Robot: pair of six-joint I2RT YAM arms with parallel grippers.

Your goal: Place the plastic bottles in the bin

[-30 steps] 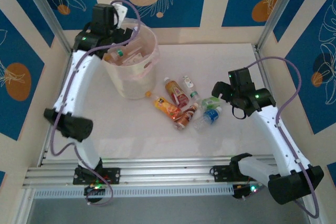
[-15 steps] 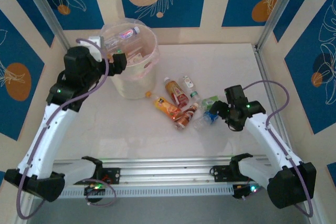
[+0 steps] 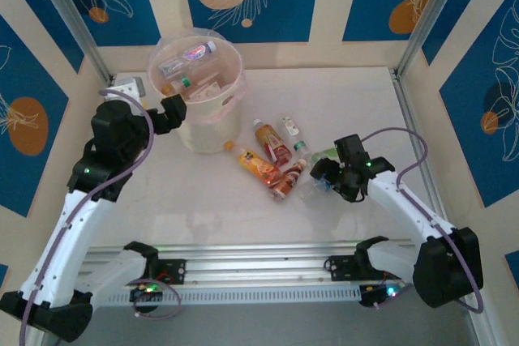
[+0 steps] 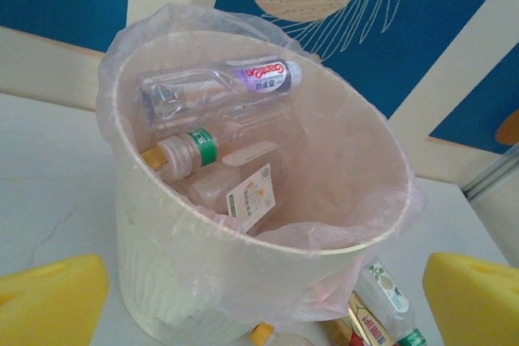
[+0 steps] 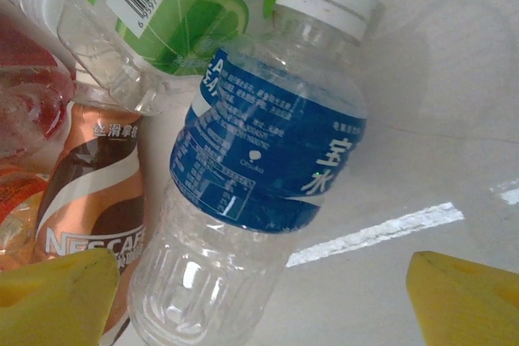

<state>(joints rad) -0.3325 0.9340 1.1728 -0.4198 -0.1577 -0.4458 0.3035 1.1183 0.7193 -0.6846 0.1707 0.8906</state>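
From above, the bin (image 3: 204, 129) stands at the upper left of the white surface (image 3: 195, 208), with several bottles lying inside it. The left pincer (image 3: 170, 111) sits just beside the bin's left wall. A loose heap of plastic bottles (image 3: 274, 161) lies mid-frame, right of the bin. The right pincer (image 3: 324, 174) is down at the heap's right edge.

In the left wrist view, the bin is straight ahead. A purple-labelled bottle (image 4: 219, 85) lies across the top of the pile inside, with a green-banded bottle (image 4: 188, 151) below it. The yellow pads (image 4: 49, 297) stand wide apart in the bottom corners, gripping nothing.

In the right wrist view, a blue-labelled bottle (image 5: 268, 164) with a white cap lies slantwise on the surface. Its base is between the yellow fingers (image 5: 466, 301), which are spread apart and not clamped. A lime-labelled bottle (image 5: 174, 14) touches it at the upper left. A brown Nescafe bottle (image 5: 97, 200) crowds the left-hand finger.
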